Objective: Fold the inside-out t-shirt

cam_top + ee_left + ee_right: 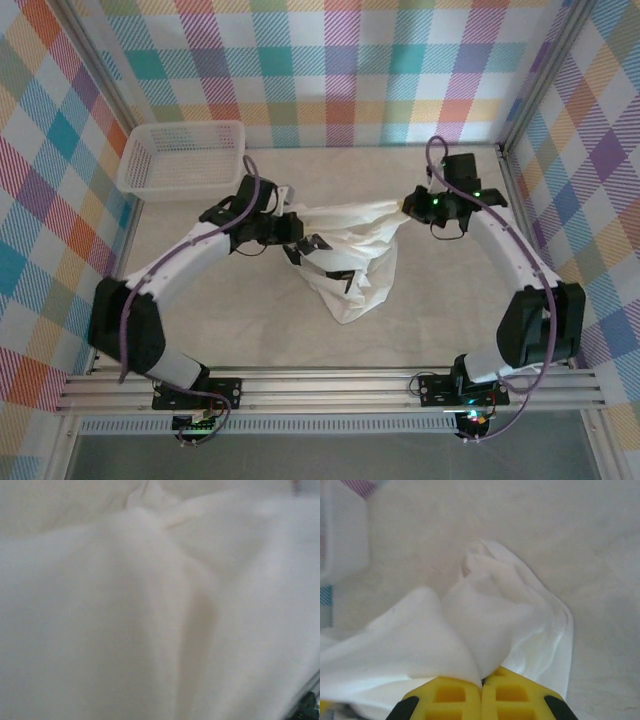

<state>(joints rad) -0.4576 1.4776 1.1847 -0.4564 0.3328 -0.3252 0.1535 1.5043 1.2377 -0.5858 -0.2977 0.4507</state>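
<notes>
Right gripper [481,684] pinched shut on a bunched fold of the white shirt [352,262], left gripper [303,243] closed on the shirt's left edge, cloth slung between them over the table [250,330], loose end drooping near, basket [182,160] far left.

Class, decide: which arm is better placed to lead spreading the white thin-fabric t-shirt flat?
Probably right: right gripper pinches the white t-shirt at a clear edge; left gripper sits amid bunched cloth.

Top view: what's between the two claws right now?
The white t-shirt spans the gap from left claw to right claw, both shut on it, seen in the top view.
</notes>
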